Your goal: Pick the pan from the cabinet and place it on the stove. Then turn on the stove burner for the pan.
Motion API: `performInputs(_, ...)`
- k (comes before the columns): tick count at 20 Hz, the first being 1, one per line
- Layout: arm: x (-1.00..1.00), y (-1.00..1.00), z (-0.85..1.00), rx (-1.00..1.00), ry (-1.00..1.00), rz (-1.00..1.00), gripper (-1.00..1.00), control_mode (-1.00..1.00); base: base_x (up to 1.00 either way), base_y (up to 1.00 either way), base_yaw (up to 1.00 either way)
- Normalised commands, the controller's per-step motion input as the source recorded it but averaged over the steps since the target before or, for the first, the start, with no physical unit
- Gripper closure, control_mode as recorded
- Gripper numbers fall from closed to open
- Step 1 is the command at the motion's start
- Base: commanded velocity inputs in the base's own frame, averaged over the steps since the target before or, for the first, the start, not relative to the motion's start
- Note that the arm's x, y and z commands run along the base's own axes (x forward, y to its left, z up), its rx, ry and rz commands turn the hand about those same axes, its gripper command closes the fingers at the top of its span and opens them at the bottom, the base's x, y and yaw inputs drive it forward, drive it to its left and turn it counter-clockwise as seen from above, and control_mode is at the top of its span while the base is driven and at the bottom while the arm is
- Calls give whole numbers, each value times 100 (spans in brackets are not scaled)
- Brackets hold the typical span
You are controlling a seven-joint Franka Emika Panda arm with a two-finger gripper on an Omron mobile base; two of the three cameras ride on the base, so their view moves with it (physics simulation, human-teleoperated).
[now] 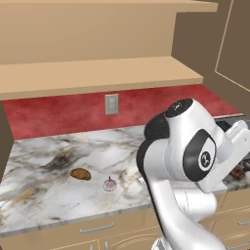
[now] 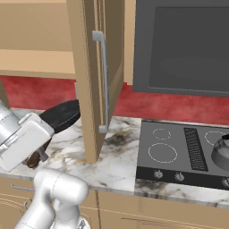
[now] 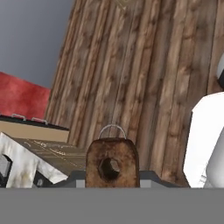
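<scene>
I have the pan [image 2: 62, 114] by its brown handle [image 3: 112, 162], whose end with the hanging hole sits right at the bottom of my hand view, so I judge my gripper [image 2: 42, 154] to be clamped on it, though the fingertips themselves are hidden. In the right base view the dark pan body hangs above the marble counter [image 2: 112, 165], off the surface, at about ten o'clock from the stove [image 2: 179, 152]. The open cabinet door [image 2: 91, 76] with its silver bar handle [image 2: 103, 80] stands between the pan and the cooktop, close at the pan's three o'clock. So the pick looks done: the pan is out of the cabinet [image 1: 97, 75]. Left to do is swinging it around that door and setting it on a free stove burner [image 2: 162, 153], since a kettle [image 2: 221, 152] occupies the ring at the far right. Then I must turn the matching knob [image 2: 158, 175] along the front edge. On the counter in the left base view lie a brown potato [image 1: 80, 174] and a small garlic bulb [image 1: 110, 184], well out of my path.
</scene>
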Motion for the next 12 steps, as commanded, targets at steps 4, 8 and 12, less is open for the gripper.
performInputs(4, 8, 1, 0, 0, -3, 5, 100, -100, 0, 0, 0)
performInputs(8, 12, 3, 0, 0, 0, 1, 100, -100, 0, 0, 0)
performInputs(12, 2, -1, 0, 0, -1, 0, 100, -100, 0, 0, 0)
